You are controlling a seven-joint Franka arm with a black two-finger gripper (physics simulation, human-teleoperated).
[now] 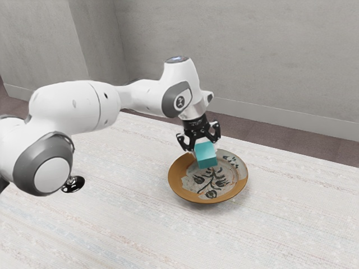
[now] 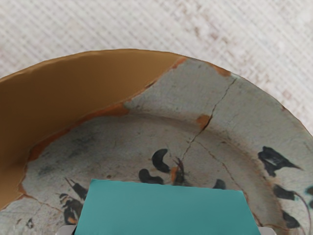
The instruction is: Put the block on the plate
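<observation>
My gripper (image 1: 201, 147) is over the far part of the plate (image 1: 178, 180) in the exterior view, pointing down and shut on the teal block (image 1: 206, 155). The block looks tilted, and its lower end is above the plate's painted surface; the exact height is hard to tell. In the wrist view the block (image 2: 166, 210) covers part of the plate (image 2: 98, 73), with the gripper's pale fingertips (image 2: 166, 231) at its two sides. The plate is round, orange-brown and grey with dark painted marks.
The plate rests on a pale woven-patterned table (image 1: 123, 224). Near the arm's base, a small shiny black round object (image 1: 72, 184) sits on the table. A grey wall (image 1: 252, 50) stands behind.
</observation>
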